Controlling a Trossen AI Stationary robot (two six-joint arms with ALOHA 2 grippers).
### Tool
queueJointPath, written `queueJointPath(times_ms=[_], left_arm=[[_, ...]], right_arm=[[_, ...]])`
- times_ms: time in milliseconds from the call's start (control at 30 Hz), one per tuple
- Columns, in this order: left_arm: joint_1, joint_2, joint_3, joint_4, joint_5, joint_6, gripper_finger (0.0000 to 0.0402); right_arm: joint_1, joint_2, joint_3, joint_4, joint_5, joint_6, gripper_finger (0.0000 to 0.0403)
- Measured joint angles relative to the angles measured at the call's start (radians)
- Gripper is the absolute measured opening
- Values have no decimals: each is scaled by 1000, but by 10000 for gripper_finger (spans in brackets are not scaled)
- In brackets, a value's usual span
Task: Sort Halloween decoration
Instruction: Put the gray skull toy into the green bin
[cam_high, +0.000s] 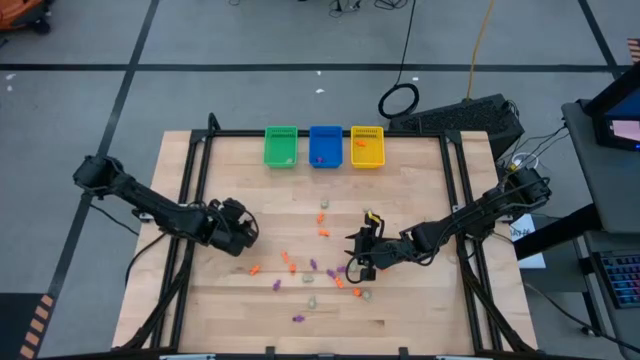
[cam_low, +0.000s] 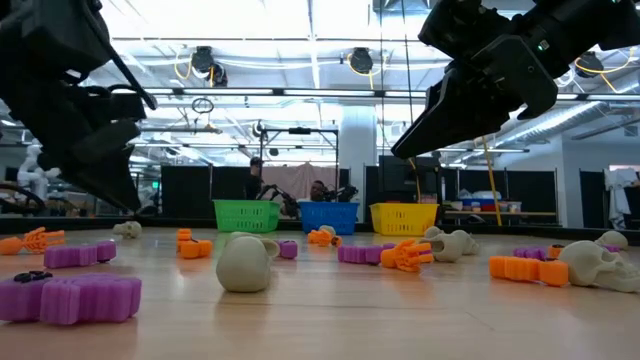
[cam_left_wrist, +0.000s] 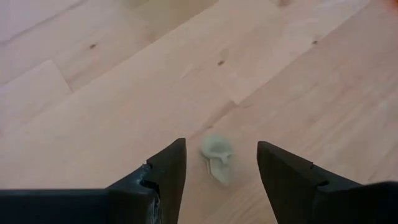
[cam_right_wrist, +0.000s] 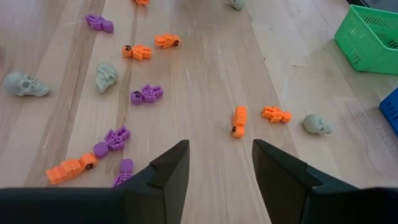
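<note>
Pictured from overhead: wooden table (cam_high: 400, 310) with green bin (cam_high: 281, 146), blue bin (cam_high: 325, 146) and yellow bin (cam_high: 367, 146) lined up at upper centre of the frame. Halloween decoration (cam_high: 322, 232) mostly strewn across centre and lower centre, well apart from the bins: orange, purple and pale trinkets in a loose band. Visible inside the bins, only a few specks — something pale in the green, purple in the blue, orange in the yellow. Sorting barely begun, by that showing; bulk of the scatter left on the boards.

At centre left of the overhead frame, left gripper (cam_high: 243, 232), clear of the main scatter. In the left wrist view, fingers spread, with a pale skull (cam_left_wrist: 217, 158) lying on the wood between them, blurred, not pinched. Touching neither finger. Likely step in hand: a pickup of that skull, destined for one of the three bins.

At centre right of the overhead frame, right gripper (cam_high: 358, 248), poised over the thick of the trinkets. In the right wrist view, fingers parted and nothing between them; beyond, orange figures (cam_right_wrist: 239, 121), purple figures (cam_right_wrist: 146, 94) and grey-green skulls (cam_right_wrist: 106, 76) on the table.

At table level, more of the same in the foreground: purple piece (cam_low: 68, 297) at lower left, round pale piece (cam_low: 245, 262) at centre, bins in a row behind.
</note>
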Motion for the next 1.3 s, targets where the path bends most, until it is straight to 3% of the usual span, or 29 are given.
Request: queueJointPath(times_ms=[300,933,1300], left_arm=[[-2,95,0,28,-54,-57,197],[-1,249,0,106,-48,-102,193],[-1,257,1,105,-48,-110,113]], right_arm=[[0,0,0,0,0,0,164],[0,0,0,0,0,0,164],[0,0,0,0,0,0,164]])
